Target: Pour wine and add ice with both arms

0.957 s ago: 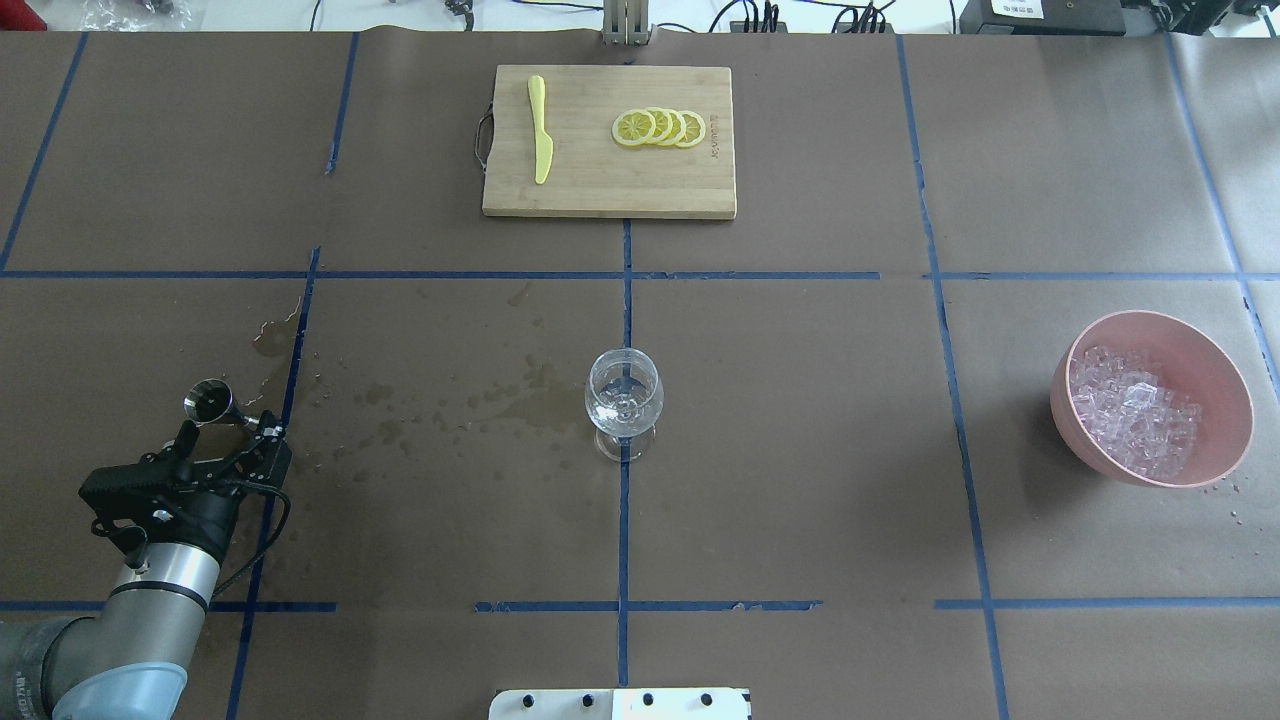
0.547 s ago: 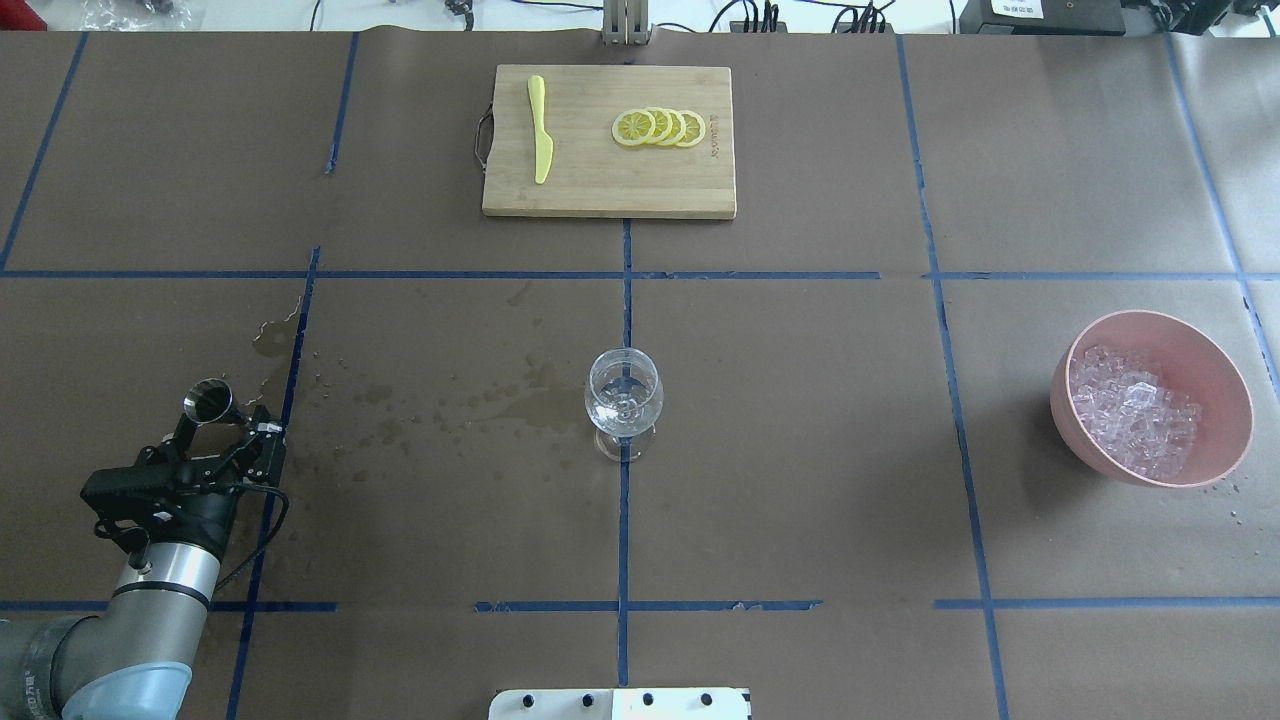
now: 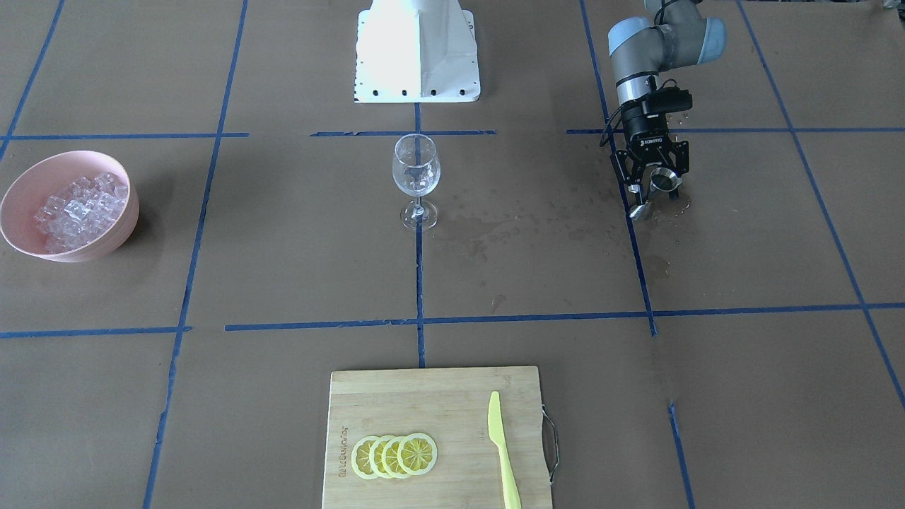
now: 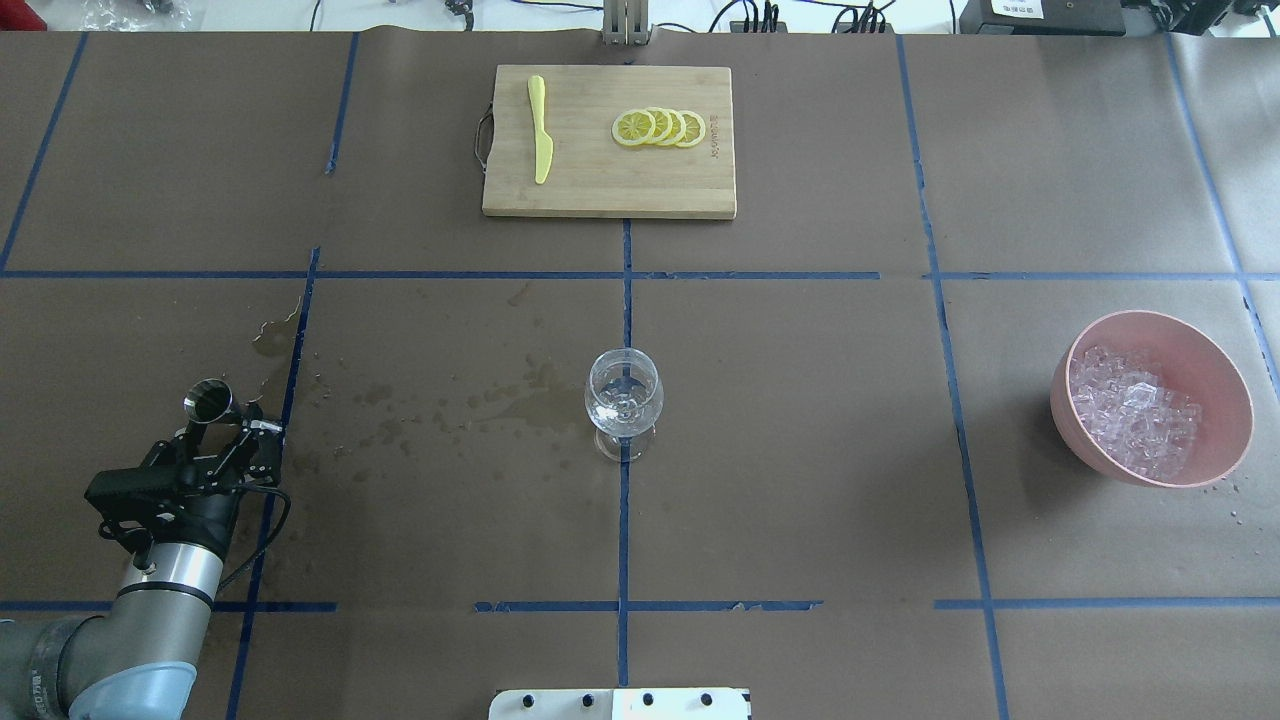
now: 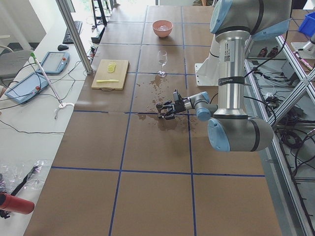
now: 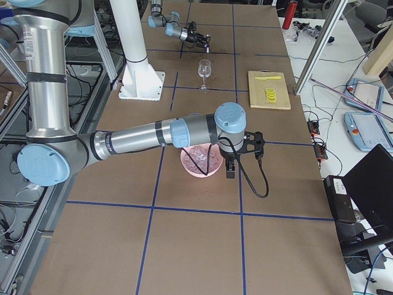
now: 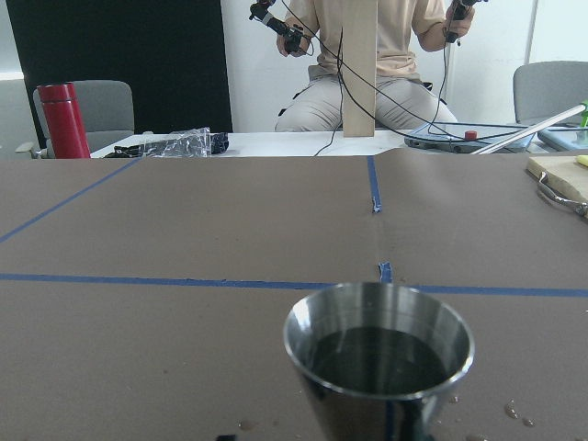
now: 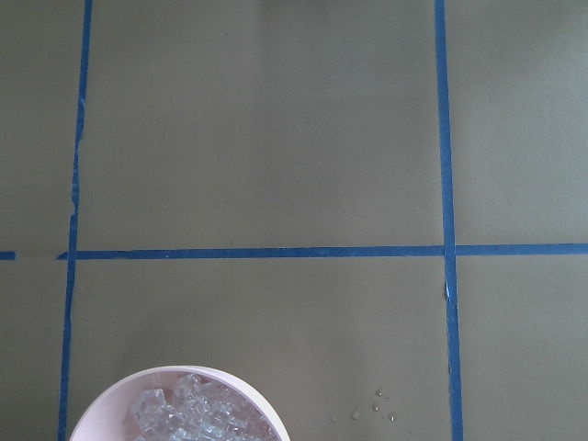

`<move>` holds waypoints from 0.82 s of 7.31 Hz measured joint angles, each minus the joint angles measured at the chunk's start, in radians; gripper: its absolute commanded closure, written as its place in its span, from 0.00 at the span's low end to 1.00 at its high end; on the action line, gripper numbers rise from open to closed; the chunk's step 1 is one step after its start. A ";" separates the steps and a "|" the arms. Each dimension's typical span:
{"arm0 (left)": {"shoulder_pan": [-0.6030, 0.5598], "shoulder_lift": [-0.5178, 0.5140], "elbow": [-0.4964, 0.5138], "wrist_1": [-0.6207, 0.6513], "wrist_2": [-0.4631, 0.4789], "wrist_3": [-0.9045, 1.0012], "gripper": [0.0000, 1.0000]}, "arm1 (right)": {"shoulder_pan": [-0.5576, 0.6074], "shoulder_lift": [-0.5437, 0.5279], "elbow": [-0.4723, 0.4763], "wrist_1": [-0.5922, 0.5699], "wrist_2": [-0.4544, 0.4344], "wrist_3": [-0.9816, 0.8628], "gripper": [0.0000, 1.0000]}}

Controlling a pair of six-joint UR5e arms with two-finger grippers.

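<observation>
My left gripper (image 4: 228, 425) lies level near the table's left front, closing on the waist of an upright steel jigger (image 4: 207, 402). The front-facing view shows the jigger (image 3: 663, 180) between the fingers, and it fills the bottom of the left wrist view (image 7: 378, 349). The wine glass (image 4: 622, 395) stands at the centre. I cannot tell whether the glass or the jigger holds wine. Ice (image 4: 1135, 410) is heaped in a pink bowl (image 4: 1215, 350) at the right. My right gripper (image 6: 231, 167) hangs above the bowl's edge, and it is open.
A wooden cutting board (image 4: 610, 190) at the far centre carries lemon slices (image 4: 660, 128) and a yellow knife (image 4: 540, 130). Wet stains (image 4: 520, 395) spread between the jigger and the glass. The white robot base (image 3: 417, 49) sits in front of the glass. A person (image 7: 367, 55) sits beyond the table.
My left gripper has sunk and drawn back slightly around the jigger, which stays upright in nearly the same spot. The glass and the bowl have not moved.
</observation>
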 measured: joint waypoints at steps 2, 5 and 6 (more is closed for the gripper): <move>0.000 -0.003 0.006 0.000 0.000 0.000 1.00 | 0.000 -0.001 -0.001 0.001 0.000 0.000 0.00; -0.003 -0.008 -0.021 -0.002 -0.002 -0.044 1.00 | 0.000 -0.002 -0.003 0.001 -0.002 -0.001 0.00; -0.006 -0.008 -0.056 -0.003 -0.003 -0.045 1.00 | 0.000 -0.004 -0.003 0.001 -0.001 -0.001 0.00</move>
